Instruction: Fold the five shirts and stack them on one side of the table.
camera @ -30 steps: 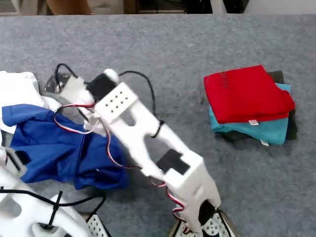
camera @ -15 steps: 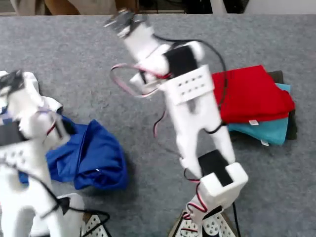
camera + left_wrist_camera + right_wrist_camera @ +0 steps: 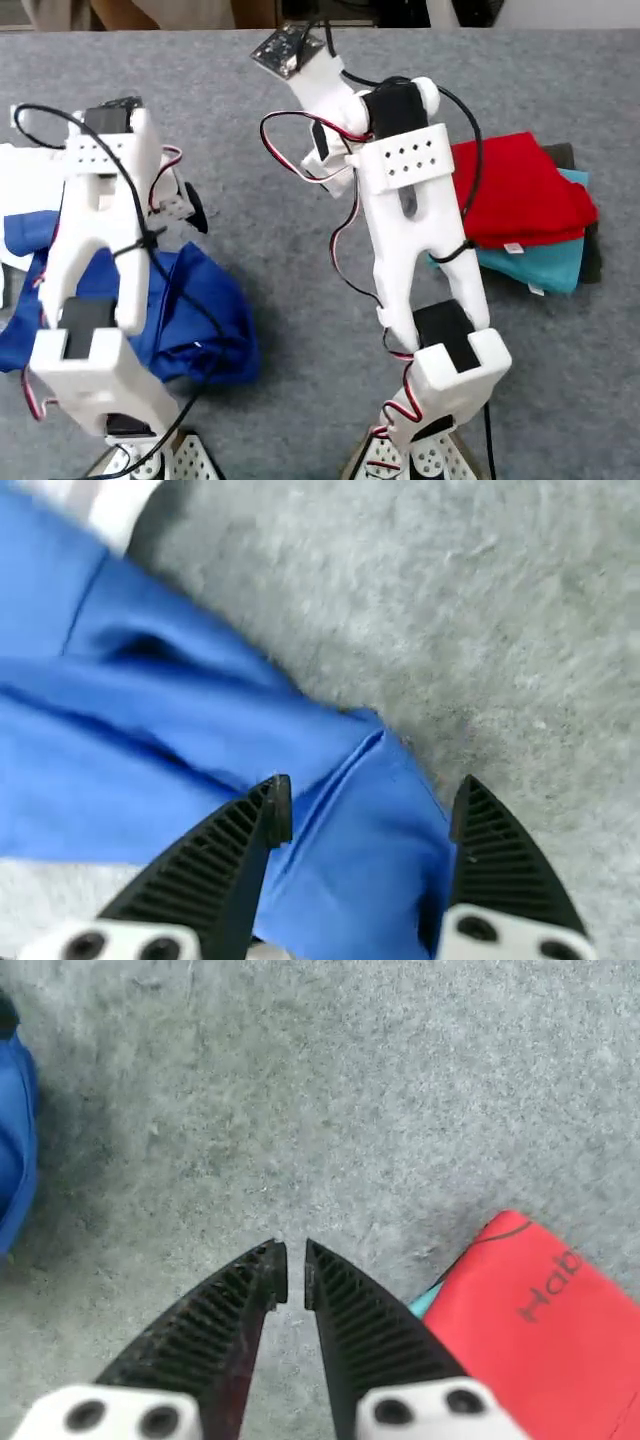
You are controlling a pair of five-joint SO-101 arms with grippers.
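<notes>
Left tool [image 3: 372, 785] gapes over blue shirt [image 3: 150, 730], its arm [image 3: 95, 230] hiding the middle

A folded red shirt [image 3: 515, 195] lay atop a folded teal shirt [image 3: 540, 268] and a dark shirt [image 3: 562, 155], stacked on my right of the desk [image 3: 300, 300]. On my left, a blue shirt [image 3: 200, 310] sat crumpled, touching a white shirt [image 3: 30, 185].
</notes>
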